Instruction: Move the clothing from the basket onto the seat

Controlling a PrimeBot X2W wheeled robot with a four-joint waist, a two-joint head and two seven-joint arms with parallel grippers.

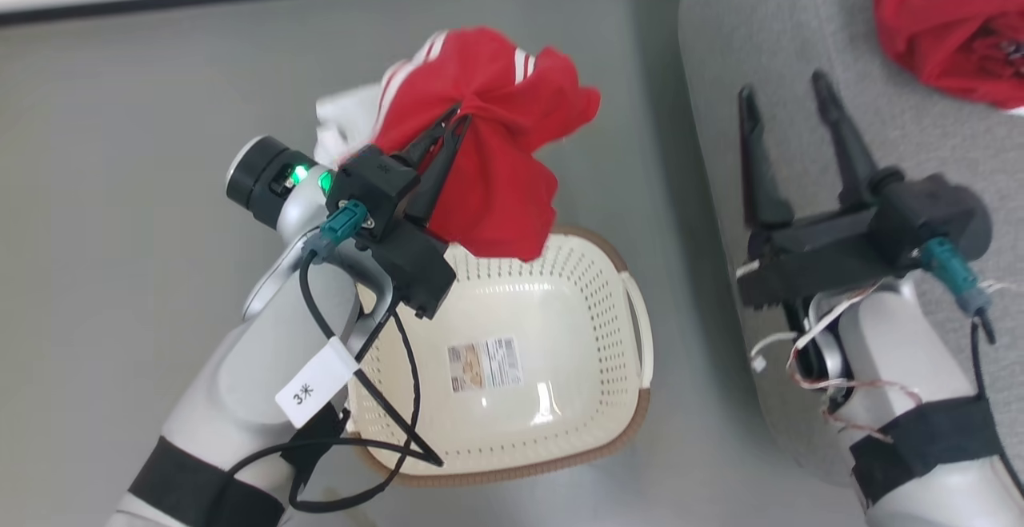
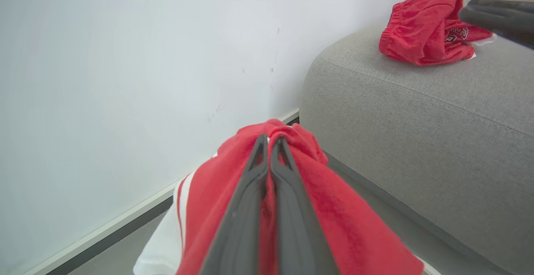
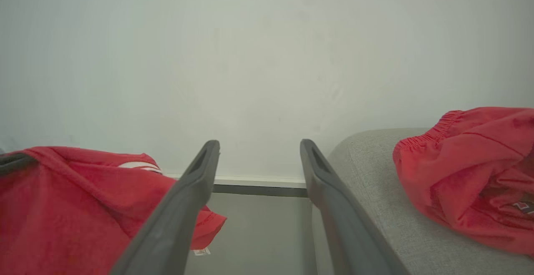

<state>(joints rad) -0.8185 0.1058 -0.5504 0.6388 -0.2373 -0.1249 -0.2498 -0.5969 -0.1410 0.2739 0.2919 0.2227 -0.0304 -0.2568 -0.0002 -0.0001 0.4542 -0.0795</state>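
Left claw (image 1: pixel 458 121) is seen pinched shut on a red garment (image 1: pixel 496 183), which is held bunched above the basket (image 1: pixel 632 423) on the grey floor (image 1: pixel 120 151). Right claw (image 1: pixel 784 85) is held spread wide and empty over the seat (image 1: pixel 768 15), between the lifted piece and a second red garment (image 1: pixel 952 23) laid on the cushion.

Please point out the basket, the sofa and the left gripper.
basket (image 1: pixel 596 327), head view, perforated side wall.
sofa (image 2: pixel 417 112), left wrist view, grey front face.
left gripper (image 2: pixel 270 141), left wrist view, midway between its fingertips, shut on clothing (image 2: pixel 346 216).
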